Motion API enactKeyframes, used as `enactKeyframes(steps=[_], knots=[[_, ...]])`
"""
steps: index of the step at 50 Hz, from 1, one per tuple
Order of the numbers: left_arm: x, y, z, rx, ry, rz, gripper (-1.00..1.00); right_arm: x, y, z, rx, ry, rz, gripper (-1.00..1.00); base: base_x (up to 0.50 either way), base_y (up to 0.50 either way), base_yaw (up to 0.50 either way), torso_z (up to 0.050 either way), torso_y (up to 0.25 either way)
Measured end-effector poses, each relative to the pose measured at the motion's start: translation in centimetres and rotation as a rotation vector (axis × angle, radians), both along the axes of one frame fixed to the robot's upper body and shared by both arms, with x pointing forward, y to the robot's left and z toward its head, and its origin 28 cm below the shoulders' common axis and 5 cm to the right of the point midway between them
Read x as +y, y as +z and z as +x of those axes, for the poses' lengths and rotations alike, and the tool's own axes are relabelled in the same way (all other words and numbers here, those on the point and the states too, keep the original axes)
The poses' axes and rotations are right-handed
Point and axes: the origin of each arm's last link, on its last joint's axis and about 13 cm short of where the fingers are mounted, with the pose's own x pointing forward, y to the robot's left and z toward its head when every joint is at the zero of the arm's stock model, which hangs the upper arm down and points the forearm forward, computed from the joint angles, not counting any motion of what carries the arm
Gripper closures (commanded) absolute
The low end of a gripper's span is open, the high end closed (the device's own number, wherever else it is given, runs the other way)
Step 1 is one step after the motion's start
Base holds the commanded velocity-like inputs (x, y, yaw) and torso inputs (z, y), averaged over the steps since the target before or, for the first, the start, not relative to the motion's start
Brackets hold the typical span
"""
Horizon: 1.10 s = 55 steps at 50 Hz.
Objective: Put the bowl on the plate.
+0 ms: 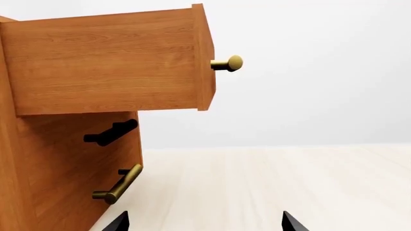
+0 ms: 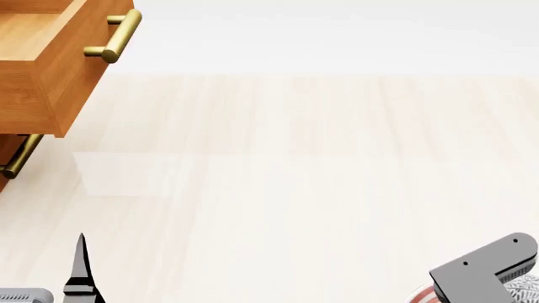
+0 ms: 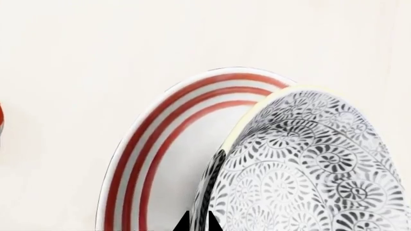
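Bowl at right gripper tips, over plate (tilted).

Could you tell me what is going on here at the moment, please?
The robot is putting a patterned bowl on a red-ringed plate. In the right wrist view, the right gripper is at the bowl's rim, with the bowl in front of the plate; whether it rests there cannot be told. The left gripper is open over the bare table, near a wooden cabinet with an open drawer.
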Motion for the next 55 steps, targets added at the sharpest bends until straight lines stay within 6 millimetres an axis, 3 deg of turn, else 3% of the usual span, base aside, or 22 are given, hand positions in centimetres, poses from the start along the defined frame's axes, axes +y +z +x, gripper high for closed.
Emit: enactKeyframes(steps=[7, 8, 32, 55], knots=[[0.0, 0.0, 0.0, 0.000, 0.000, 0.001, -1.00, -0.1, -0.2, 0.0, 0.000, -0.005, 0.002, 1.00, 0.00, 0.00, 0.00, 0.000, 0.000], [0.0, 0.0, 0.0, 0.000, 0.000, 0.001, -1.00, -0.1, -0.2, 0.0, 0.000, -0.006, 0.002, -1.00, 0.00, 0.00, 0.00, 0.000, 0.000], [0.0, 0.0, -0.1, -0.003, 0.001, 0.002, -1.00, 0.0, 0.0, 0.1, -0.051, 0.000, 0.049, -1.00, 0.00, 0.00, 0.00, 0.000, 0.000], [0.0, 0.1, -0.2, -0.006, -0.002, 0.002, -1.00, 0.5, 2.2, -0.5, -0.171, 0.047, 0.114, -1.00, 0.00, 0.00, 0.00, 0.000, 0.000]])
